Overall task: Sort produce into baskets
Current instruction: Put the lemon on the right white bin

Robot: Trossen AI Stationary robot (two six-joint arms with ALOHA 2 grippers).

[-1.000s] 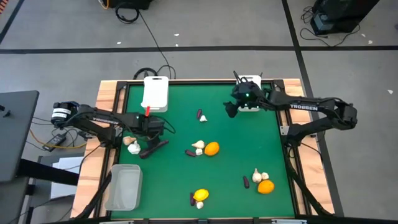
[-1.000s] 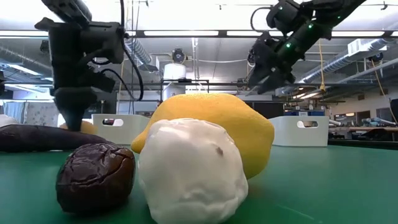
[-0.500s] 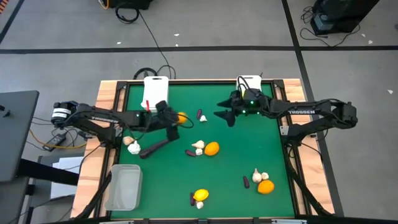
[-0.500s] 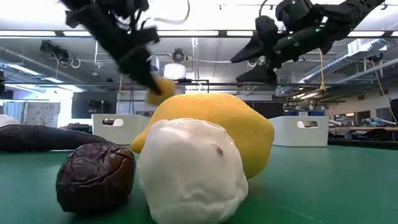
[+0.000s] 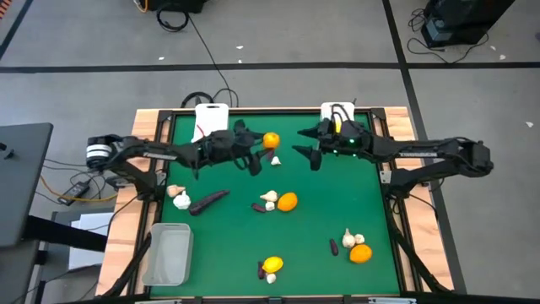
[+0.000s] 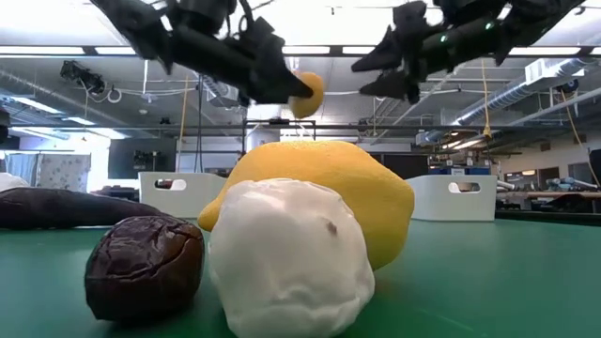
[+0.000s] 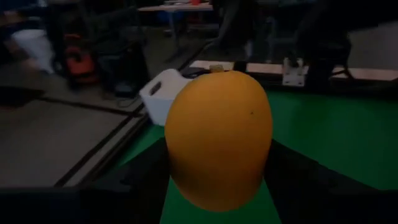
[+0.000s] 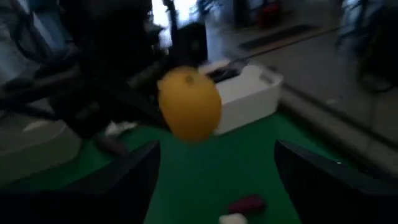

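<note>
Left fingers (image 5: 263, 145) clamp orange (image 5: 271, 140) — aloft.

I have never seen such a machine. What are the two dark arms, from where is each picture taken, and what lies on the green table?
This is a robot with two dark arms, each ending in two jaws, that sorts produce into baskets. One picture looks straight down on the table, one looks level across it, and two come from cameras on the wrists.

The left gripper holds an orange citrus fruit in the air; the left wrist picture shows it close up between the jaws. The right gripper hovers opposite it, jaws open and holding nothing.

On the green table lie small groups of citrus, garlic and eggplants, for example a lemon near the front. Two white baskets stand at the back edge, and a clear basket is at the front left.
</note>
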